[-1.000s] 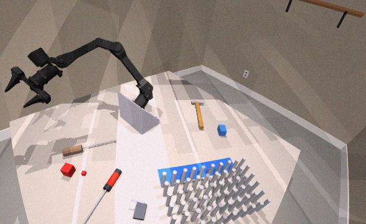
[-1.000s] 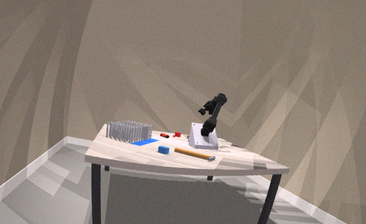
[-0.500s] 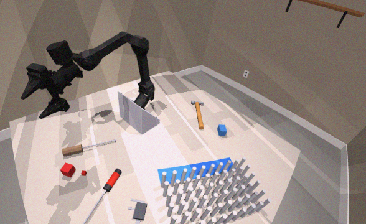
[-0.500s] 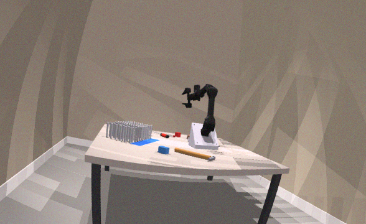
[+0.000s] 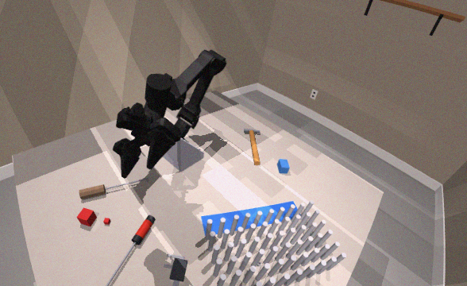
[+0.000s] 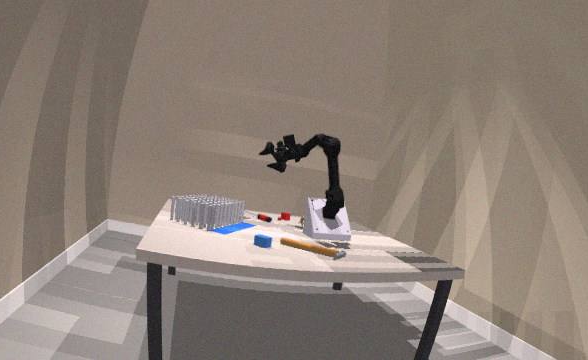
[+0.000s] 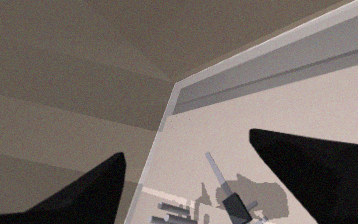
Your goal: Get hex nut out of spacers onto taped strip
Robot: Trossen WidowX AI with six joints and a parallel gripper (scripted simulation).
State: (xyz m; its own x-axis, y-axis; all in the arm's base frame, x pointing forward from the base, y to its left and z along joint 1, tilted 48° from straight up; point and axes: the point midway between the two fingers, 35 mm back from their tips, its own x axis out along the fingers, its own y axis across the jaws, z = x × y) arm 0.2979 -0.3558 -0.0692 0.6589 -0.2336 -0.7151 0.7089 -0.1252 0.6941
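Observation:
The metal spacers (image 5: 281, 261) (image 6: 209, 212) (image 7: 172, 206) stand upright in rows behind the blue taped strip (image 5: 229, 216) (image 6: 234, 228). The hex nut cannot be made out. A wooden-handled tool (image 5: 92, 192) with thin prongs lies at the left. A red-and-black-handled tool (image 5: 144, 229) with a long shaft lies nearer the field. A dark block-shaped tool (image 5: 179, 269) (image 7: 237, 207) with a shaft and prongs lies left of the spacers. My gripper (image 5: 137, 171) (image 6: 265, 160) (image 7: 188, 146) is open and empty, high above the table, away from the tools and spacers.
A hammer (image 5: 254, 147) (image 6: 306, 246) and a blue block (image 5: 283, 166) (image 6: 262, 241) lie on the opposite side of the table from the wooden-handled tool. A red cube (image 5: 86, 217) and a smaller red cube (image 5: 106, 221) lie near that tool. The arm's pale base (image 6: 326, 229) stands behind the strip.

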